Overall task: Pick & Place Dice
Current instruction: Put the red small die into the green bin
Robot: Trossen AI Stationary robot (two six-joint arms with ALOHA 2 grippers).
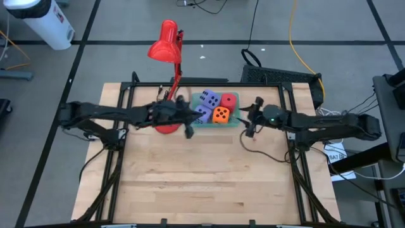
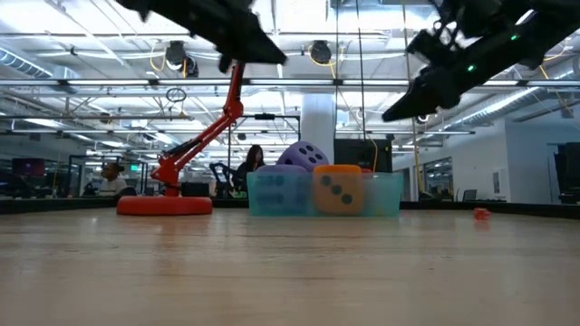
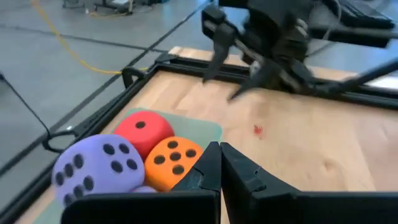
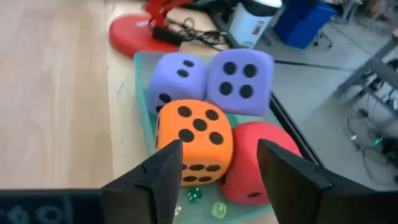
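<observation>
Four dice sit packed in a pale green see-through tray [image 1: 235, 98] at the table's far middle: two purple-blue [image 4: 177, 78] [image 4: 241, 78], one orange [image 4: 194, 140], one red [image 4: 255, 165]. One purple die [image 2: 304, 156] rides on top of the others. My left gripper [image 3: 219, 158] is shut and hovers above the table by the tray's left near corner [image 1: 188, 125]. My right gripper [image 4: 217, 165] is open and hangs in the air right of the tray [image 1: 251, 123], its fingers pointing toward the orange and red dice without touching them.
A red desk lamp stands with its round base [image 1: 168, 126] just left of the tray, and its head [image 1: 166, 44] leans past the far edge. A tiny red piece [image 3: 257, 129] lies on the wood right of the tray. Small dice [image 4: 194, 195] lie in the tray's bottom.
</observation>
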